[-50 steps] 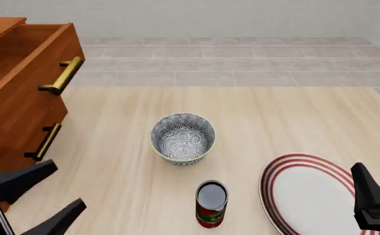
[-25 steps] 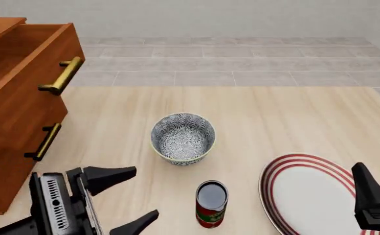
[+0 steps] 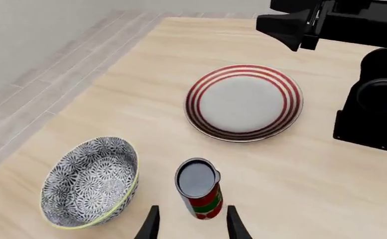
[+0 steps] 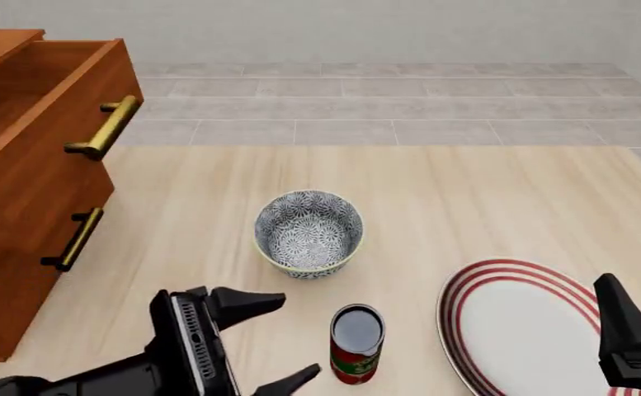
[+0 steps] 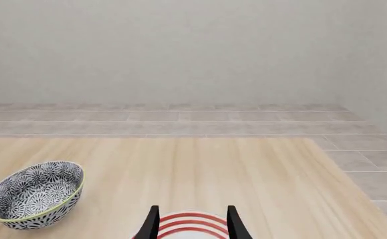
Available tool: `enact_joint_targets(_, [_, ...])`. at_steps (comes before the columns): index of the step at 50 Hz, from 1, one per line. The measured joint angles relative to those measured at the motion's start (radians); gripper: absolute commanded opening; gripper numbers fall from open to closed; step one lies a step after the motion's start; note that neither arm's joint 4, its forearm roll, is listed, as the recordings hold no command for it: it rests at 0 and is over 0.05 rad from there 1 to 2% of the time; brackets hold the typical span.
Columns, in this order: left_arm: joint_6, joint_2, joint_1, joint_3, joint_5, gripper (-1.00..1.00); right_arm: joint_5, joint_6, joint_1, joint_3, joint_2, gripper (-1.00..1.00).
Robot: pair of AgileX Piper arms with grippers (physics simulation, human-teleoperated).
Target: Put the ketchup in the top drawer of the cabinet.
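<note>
The cabinet (image 4: pixel 17 206) has its top drawer (image 4: pixel 45 115) open already. The ketchup (image 4: pixel 356 343) stands on the counter (image 4: pixel 464 206), not picked up yet. A striped plate (image 4: pixel 518 326) and a bowl (image 4: pixel 309 233) sit near it. The left gripper (image 4: pixel 271 338) has wide-open, empty fingers beside the ketchup. The right gripper (image 5: pixel 191 224) is open and empty too.

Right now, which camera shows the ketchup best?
The left wrist view: the ketchup stands whole, lined up between the left gripper's open fingers. The front view shows it smaller, near the bottom edge. The right wrist view misses it.
</note>
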Motion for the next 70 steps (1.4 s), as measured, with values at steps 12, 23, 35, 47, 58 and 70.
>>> enact_joint_targets(12, [0.024,0.156,-0.001,-0.022,-0.093,1.00,0.000,0.004,0.000,0.000,-0.001,1.00])
enact_joint_targets(23, [0.035,0.266,-0.006,-0.056,-0.135,1.00,-0.001,0.008,-0.002,0.000,-0.001,1.00])
enact_joint_targets(35, [0.021,0.343,0.000,-0.088,-0.143,1.00,-0.001,0.011,-0.002,0.000,-0.001,1.00])
enact_joint_targets(47, [0.000,0.414,-0.001,-0.132,-0.119,1.00,-0.001,0.013,-0.001,0.000,-0.001,1.00])
enact_joint_targets(58, [-0.019,0.456,0.006,-0.163,-0.096,1.00,-0.052,0.007,-0.001,-0.050,0.051,1.00])
enact_joint_targets(70, [-0.036,0.488,0.011,-0.189,-0.077,1.00,-0.156,-0.008,-0.002,-0.156,0.155,1.00])
